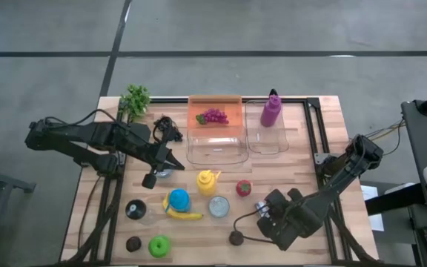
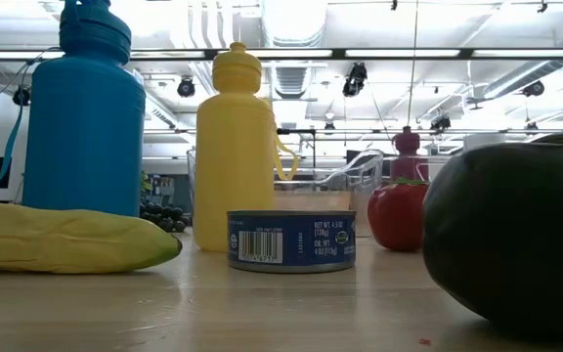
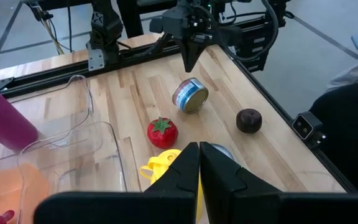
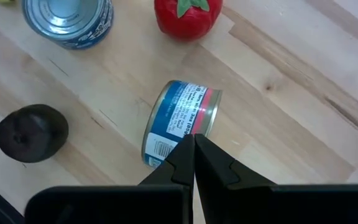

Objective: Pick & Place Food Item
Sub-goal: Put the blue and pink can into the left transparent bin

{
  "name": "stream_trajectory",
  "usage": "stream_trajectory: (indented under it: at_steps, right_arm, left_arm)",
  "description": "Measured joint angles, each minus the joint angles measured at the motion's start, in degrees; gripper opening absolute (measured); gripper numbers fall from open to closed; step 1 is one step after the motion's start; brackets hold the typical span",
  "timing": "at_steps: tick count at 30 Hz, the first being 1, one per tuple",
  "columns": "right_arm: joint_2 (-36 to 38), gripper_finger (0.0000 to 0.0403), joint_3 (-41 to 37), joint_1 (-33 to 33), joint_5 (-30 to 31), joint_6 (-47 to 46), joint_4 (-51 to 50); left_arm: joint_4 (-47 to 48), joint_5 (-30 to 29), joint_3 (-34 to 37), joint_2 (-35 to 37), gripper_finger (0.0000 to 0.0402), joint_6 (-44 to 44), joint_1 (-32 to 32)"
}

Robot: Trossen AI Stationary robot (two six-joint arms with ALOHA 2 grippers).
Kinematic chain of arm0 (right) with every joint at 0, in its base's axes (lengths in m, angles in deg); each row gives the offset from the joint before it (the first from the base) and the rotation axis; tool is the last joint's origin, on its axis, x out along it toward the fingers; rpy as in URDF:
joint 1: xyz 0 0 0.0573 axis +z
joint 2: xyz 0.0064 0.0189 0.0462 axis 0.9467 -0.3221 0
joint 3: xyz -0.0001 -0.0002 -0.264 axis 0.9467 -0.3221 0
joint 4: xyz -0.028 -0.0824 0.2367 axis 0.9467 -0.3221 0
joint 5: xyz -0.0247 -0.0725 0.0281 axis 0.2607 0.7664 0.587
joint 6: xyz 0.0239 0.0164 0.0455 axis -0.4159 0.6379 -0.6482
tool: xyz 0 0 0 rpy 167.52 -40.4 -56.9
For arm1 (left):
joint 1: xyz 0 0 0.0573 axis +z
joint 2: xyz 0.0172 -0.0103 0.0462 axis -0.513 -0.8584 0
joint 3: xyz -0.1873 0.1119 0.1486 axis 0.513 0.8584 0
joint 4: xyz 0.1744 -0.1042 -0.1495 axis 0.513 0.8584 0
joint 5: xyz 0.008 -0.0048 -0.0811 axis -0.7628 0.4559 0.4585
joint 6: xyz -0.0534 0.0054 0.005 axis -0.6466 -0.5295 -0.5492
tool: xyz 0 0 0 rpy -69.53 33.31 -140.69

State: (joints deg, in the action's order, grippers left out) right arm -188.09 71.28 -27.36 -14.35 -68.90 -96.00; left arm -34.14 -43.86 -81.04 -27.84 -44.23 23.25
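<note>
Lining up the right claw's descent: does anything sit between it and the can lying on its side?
Nothing visible does. The shut right claw hangs over the tipped can; the tomato, the upright can and the dark round fruit sit apart from it.

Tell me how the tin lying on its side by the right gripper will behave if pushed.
The tin lies on its curved side on the flat wooden table, so a sideways nudge would probably roll it. Its metal wall looks rigid, so it likely won't dent. The round, glossy label may slip in the right gripper.
</note>
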Motion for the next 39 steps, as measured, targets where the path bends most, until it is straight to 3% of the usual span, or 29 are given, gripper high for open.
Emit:
stream_trajectory:
  at_steps: [10,28,39]
  right_arm:
    - [-0.8,0.0024,-0.1,-1.8,-3.1,-3.3,-0.4]
    - [-1.5,0.0226,-0.3,-2.4,-4.5,1.5,3.1]
    - [-1.5,0.0308,-4.2,-2.4,-4.5,1.5,7.3]
  left_arm:
    - [0.0,0.0,0.0,0.0,0.0015,0.1,0.0]
    - [0.0,0.0,0.0,0.0,0.0015,0.0,0.0]
    - [0.0,0.0,0.0,0.0,0.0015,0.0,0.0]
